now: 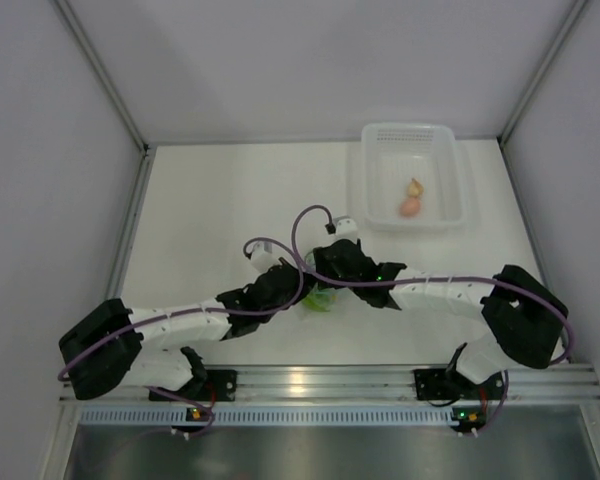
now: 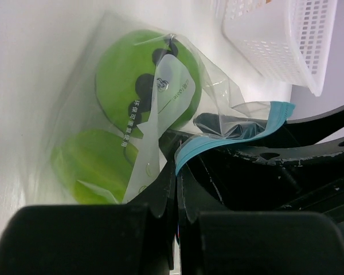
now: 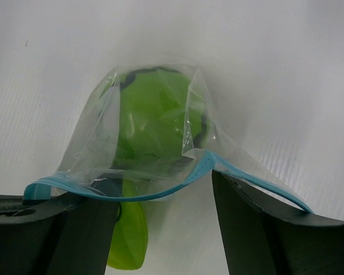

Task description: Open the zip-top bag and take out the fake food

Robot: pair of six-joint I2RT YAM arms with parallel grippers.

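The clear zip-top bag (image 1: 323,297) lies at the table's middle between both grippers. Inside it are a round green ball with a dark zigzag line (image 2: 143,80) and a lime-green oval (image 2: 92,166); both also show in the right wrist view, the ball (image 3: 155,114) above the oval (image 3: 129,240). My left gripper (image 2: 176,166) is shut on the bag's edge at its light blue zip strip (image 2: 189,152). My right gripper (image 3: 160,195) is open, jaws wide apart, with the zip strip (image 3: 63,183) draped across both fingers. Peach bits (image 1: 412,200) lie in the basket.
A white perforated basket (image 1: 375,185) stands at the back right and shows in the left wrist view (image 2: 275,40). The right gripper's black fingers (image 2: 275,154) sit close beside my left gripper. White walls enclose the table on three sides.
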